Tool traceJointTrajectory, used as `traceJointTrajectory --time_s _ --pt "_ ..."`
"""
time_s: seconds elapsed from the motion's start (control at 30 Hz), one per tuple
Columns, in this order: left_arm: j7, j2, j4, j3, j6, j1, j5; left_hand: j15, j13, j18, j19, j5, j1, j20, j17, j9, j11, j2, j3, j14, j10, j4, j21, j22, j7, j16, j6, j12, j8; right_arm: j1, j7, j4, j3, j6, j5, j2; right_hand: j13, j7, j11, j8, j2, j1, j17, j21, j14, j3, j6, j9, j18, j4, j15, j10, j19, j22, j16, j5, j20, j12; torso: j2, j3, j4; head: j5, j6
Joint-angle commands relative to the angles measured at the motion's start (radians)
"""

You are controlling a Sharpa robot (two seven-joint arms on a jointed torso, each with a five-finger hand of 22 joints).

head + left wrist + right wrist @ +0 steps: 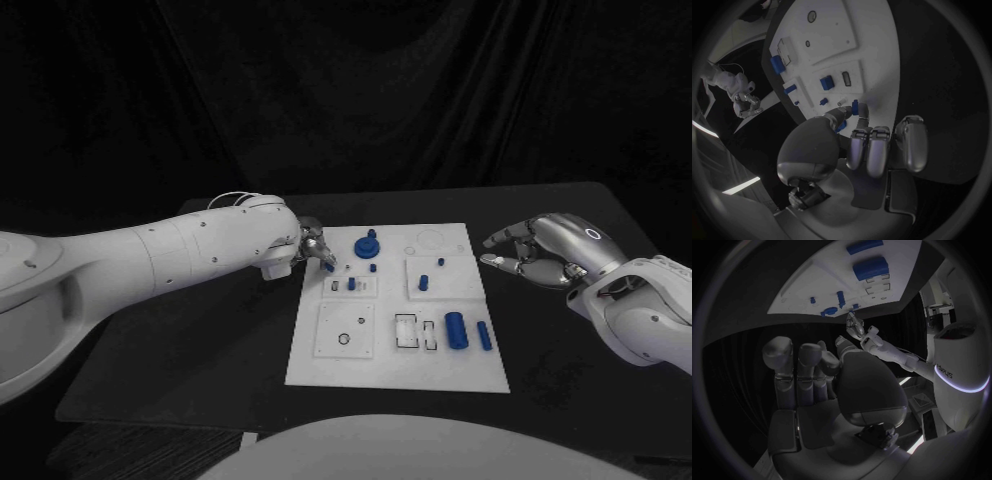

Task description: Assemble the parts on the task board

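Observation:
The white task board (397,372) lies mid-table. At its far left corner my left hand (307,246) pinches a small blue part (855,107) between thumb and fingertip, just inside the board's edge. A blue knobbed piece (368,243) and short blue pegs (374,267) stand on the far half of the board. On the near right lie a thick blue cylinder (456,330) and a thin blue bar (485,336). My right hand (542,250) hovers right of the board (811,280), fingers loosely bent, holding nothing.
Rectangular slots (407,332) and a ring-shaped recess (345,339) sit in the board's near half. Bare black table (188,360) surrounds the board on the left, right and near sides. A dark curtain hangs behind the table.

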Motion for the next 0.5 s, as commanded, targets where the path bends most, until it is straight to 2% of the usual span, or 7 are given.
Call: traceJointTrajectory --time_s 0.03,0.13,0.27,0.5 --pt "-0.048 -0.024 0.051 0.002 -0.028 0.017 0.045 -0.01 0.262 -0.011 0.006 -0.006 -0.011 -0.001 0.263 0.001 -0.01 -0.007 0.059 0.104 0.106 -0.041 0.007 0.197 -0.008 0.003 0.015 0.004 -0.003 -0.002 -0.008 0.006 0.001 -0.002 -0.003 -0.004 -0.001 -0.001 0.008 -0.005 0.004 0.005 -0.001 -0.003 0.025 0.001 0.006 -0.001 0.007 -0.003 0.0 0.0 0.004 0.099 -0.003 -0.003 0.0 -0.003 -0.001 -0.0001 0.0008 -0.002 0.0" --pt "-0.077 -0.047 0.098 0.002 -0.033 0.029 0.047 -0.011 0.262 -0.012 0.01 -0.015 -0.026 -0.002 0.263 0.001 -0.011 -0.003 0.065 0.104 0.106 -0.03 0.011 0.199 -0.009 0.003 0.019 0.004 -0.006 -0.002 -0.01 0.008 0.001 -0.001 -0.003 -0.005 -0.001 -0.001 0.008 -0.005 0.004 0.005 -0.001 -0.003 0.025 0.001 0.006 -0.001 0.007 -0.003 0.0 0.0 0.004 0.099 -0.003 -0.003 0.0 -0.003 -0.001 0.0002 0.0004 0.002 0.0" --pt "-0.107 -0.068 0.143 0.001 -0.031 0.037 0.048 -0.012 0.262 -0.012 0.011 -0.017 -0.028 -0.002 0.263 0.001 -0.011 -0.003 0.065 0.104 0.106 -0.028 0.012 0.199 -0.009 0.003 0.019 0.004 -0.007 -0.002 -0.009 0.008 0.001 0.0 -0.003 -0.003 -0.003 -0.001 0.008 -0.006 0.004 0.005 -0.001 -0.003 0.025 0.001 0.007 -0.001 0.007 -0.003 0.0 0.0 0.003 0.099 -0.003 -0.004 0.0 -0.006 -0.002 0.0008 0.001 0.006 0.0" --pt "-0.13 -0.083 0.18 0.001 -0.032 0.035 0.048 -0.012 0.262 -0.012 0.01 -0.02 -0.032 -0.003 0.263 0.001 -0.011 0.001 0.069 0.104 0.106 -0.024 0.01 0.198 -0.009 0.003 0.018 0.004 -0.011 -0.003 -0.008 0.012 0.001 -0.001 -0.003 -0.005 -0.003 -0.001 0.008 -0.006 0.004 0.005 -0.002 -0.003 0.024 0.001 0.007 -0.001 0.006 -0.003 0.0 0.0 0.003 0.099 -0.003 -0.004 0.0 -0.006 -0.001 0.0003 -0.0008 0.011 0.0"
